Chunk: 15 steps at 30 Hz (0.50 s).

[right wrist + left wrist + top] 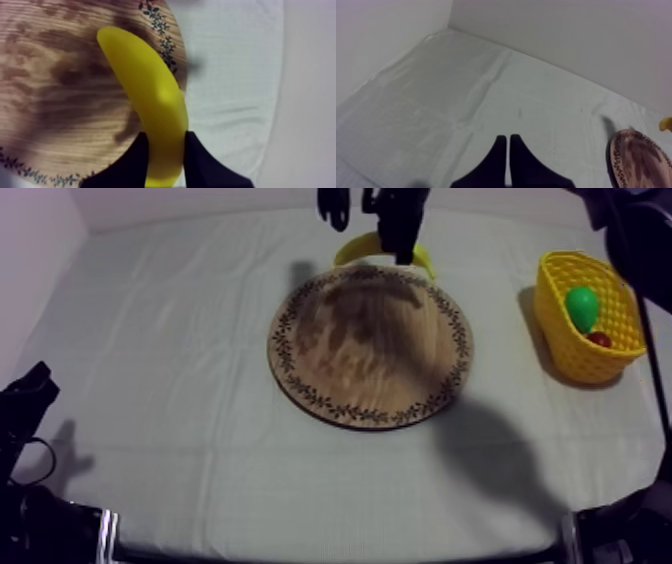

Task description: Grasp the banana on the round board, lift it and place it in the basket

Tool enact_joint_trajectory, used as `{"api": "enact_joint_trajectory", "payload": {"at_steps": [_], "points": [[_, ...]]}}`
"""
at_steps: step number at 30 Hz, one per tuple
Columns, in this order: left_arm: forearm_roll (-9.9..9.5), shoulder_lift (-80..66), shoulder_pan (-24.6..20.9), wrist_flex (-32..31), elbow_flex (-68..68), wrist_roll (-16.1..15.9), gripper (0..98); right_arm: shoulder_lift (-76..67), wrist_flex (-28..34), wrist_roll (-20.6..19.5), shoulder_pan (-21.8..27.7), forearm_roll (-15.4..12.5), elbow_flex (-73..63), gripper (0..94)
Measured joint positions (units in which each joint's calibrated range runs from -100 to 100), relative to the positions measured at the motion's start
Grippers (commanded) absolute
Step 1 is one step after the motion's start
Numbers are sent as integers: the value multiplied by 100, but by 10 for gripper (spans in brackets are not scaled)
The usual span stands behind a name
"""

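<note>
Grey-white cloth (180, 388) underneath: right gripper (166, 162) clamped on the banana (150, 85) above the far rim of the wooden board (370, 358); left gripper (508, 150) near left, fingers pressed together, empty; yellow basket (560, 338) at the right

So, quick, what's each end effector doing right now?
Left end effector: closed, holding nothing.
Right end effector: closed on the banana.

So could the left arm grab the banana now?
Probably not: the right gripper is shut on the banana over the wooden board, while the left gripper sits shut far off to the left.
</note>
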Motion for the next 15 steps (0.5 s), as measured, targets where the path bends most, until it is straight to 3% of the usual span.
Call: {"api": "enact_joint_trajectory", "payload": {"at_steps": [10, 15], "points": [[0, 0, 0, 0, 0, 0, 1, -981, 421, 63, -11, -38, 193, 140], [0, 0, 0, 0, 0, 0, 1, -1172, 421, -95, -12, 9, 474, 150]]}}
